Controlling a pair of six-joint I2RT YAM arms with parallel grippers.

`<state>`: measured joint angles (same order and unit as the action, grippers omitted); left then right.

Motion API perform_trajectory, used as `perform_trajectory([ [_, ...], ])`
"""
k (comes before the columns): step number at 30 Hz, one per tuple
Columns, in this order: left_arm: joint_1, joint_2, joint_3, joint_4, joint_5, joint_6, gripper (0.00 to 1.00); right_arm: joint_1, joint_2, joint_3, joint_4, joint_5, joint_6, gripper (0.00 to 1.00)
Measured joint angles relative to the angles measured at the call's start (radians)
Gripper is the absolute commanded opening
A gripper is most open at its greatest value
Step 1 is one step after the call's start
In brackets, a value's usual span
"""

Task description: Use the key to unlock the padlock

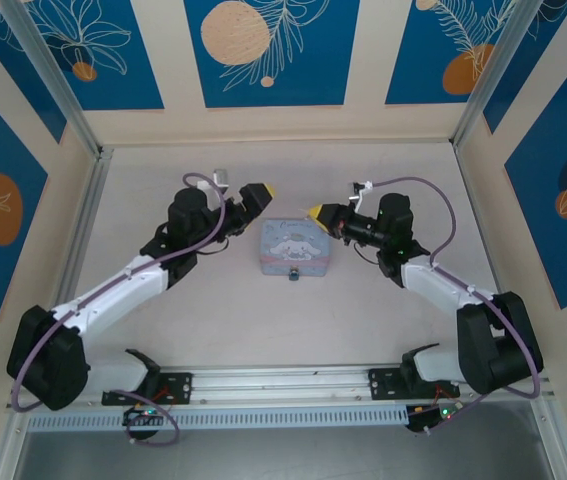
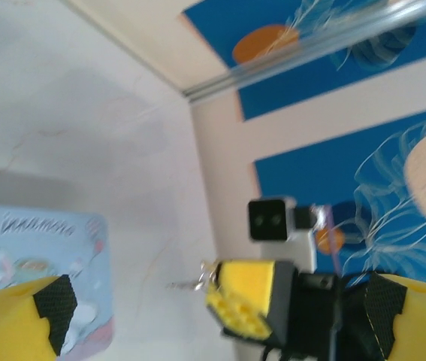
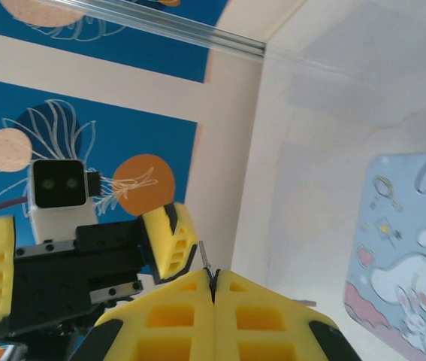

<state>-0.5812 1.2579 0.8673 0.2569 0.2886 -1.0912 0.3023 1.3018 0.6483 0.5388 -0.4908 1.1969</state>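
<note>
Your right end effector (image 1: pixel 318 212) has its fingers pressed together on the key (image 3: pixel 206 257). A thin pale tip of the key stands out from between the yellow pads. Your left end effector (image 1: pixel 256 195) has its fingers wide apart and holds nothing.

The two end effectors face each other above the far edge of the light-blue cartoon tin (image 1: pixel 291 247), the left one at its far left corner and the right one at its far right corner, with a gap between them. In the left wrist view the key tip points toward the open left fingers.

The padlock (image 1: pixel 291 275) is at the middle of the near side of the tin, just against it. It is apart from the key, nearer to you and a little left of the right end effector, so the tin lies between the padlock and both end effectors. The tin rests flat on the pale surface (image 1: pixel 363 300).
</note>
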Motion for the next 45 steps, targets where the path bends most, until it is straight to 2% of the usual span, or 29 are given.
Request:
perform_trajectory([
  [4,-0.059,-0.074,-0.074,-0.123,0.015,0.111,1.00,-0.004,-0.029,-0.043,-0.077,0.024,-0.020,0.00],
  [8,-0.133,-0.088,-0.175,-0.170,0.016,0.185,1.00,-0.004,-0.032,-0.082,-0.122,0.054,-0.027,0.00],
  [14,-0.234,0.043,-0.209,-0.174,-0.027,0.275,1.00,-0.004,-0.027,-0.101,-0.147,0.103,-0.031,0.00],
  [19,-0.285,0.169,-0.203,-0.145,-0.082,0.348,0.98,-0.015,0.009,-0.101,-0.147,0.130,-0.031,0.00],
  [31,-0.301,0.396,-0.128,-0.002,-0.187,0.453,0.87,-0.052,0.137,-0.059,-0.135,0.139,-0.031,0.00],
  [45,-0.307,0.532,-0.090,0.172,-0.268,0.472,0.83,-0.073,0.249,0.020,-0.121,0.090,-0.031,0.00],
])
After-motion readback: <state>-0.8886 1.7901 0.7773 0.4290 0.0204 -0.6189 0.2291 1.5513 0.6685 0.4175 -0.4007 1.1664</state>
